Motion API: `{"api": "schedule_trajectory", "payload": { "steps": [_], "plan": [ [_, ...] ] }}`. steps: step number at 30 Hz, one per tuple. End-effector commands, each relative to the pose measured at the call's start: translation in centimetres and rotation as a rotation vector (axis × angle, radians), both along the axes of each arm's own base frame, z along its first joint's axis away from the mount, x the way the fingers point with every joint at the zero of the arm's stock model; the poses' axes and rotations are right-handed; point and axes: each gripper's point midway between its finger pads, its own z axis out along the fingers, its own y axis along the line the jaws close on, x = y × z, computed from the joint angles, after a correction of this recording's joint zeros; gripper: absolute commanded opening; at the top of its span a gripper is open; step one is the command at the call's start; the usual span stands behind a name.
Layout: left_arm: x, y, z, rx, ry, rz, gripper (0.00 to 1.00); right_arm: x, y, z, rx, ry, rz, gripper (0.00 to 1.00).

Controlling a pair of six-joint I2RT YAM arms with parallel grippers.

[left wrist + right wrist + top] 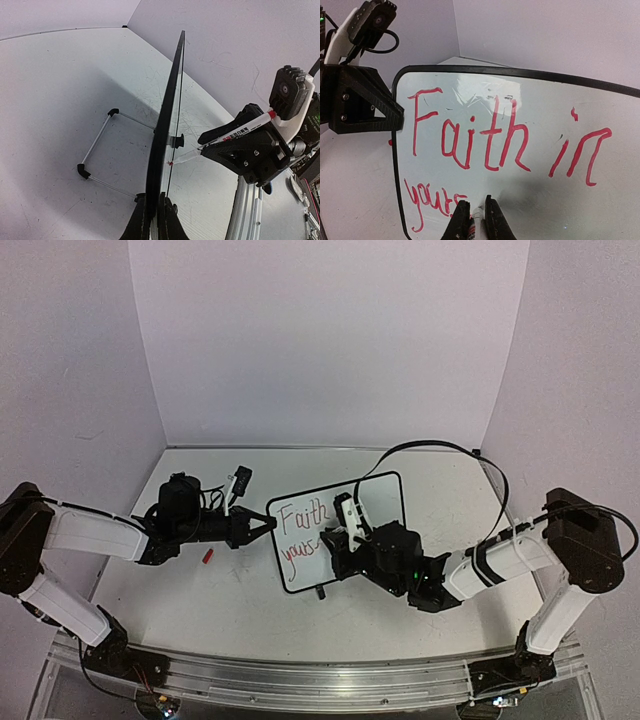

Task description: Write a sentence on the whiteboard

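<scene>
The whiteboard [385,495] stands tilted near mid-table, black-framed, with "Faith in" and below it "yours" in red. My left gripper [268,526] is shut on its left edge. In the left wrist view the whiteboard [169,110] is edge-on, pinched between the left gripper [159,199] jaws. My right gripper [338,540] is shut on a white marker [349,510]. The marker [240,132] has its red tip on the board face. In the right wrist view the right gripper [478,202] holds the marker [476,218] against the whiteboard [540,107], just after the "s".
A small red cap [208,555] lies on the table left of the board. The board's wire stand [97,145] rests behind it. A metal rail [320,677] runs along the near edge. A black cable [440,448] arcs over the board's far right corner.
</scene>
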Motion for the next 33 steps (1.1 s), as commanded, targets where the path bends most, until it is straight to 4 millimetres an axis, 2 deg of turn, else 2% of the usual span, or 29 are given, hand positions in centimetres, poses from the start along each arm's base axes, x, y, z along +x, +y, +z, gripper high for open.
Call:
{"api": "schedule_trajectory", "payload": {
  "steps": [1,14,33],
  "plan": [
    [0.3,0.0,1.2,-0.003,-0.056,0.000,0.00,1.2,-0.1,3.1,0.056,-0.065,-0.041,0.00],
    [0.2,0.1,1.2,-0.003,-0.060,0.003,0.00,0.6,1.1,2.8,0.059,-0.053,0.022,0.00],
    [0.3,0.1,1.3,-0.002,-0.061,0.004,0.00,-0.2,0.0,-1.4,-0.003,0.059,0.014,0.00]
  ]
}}
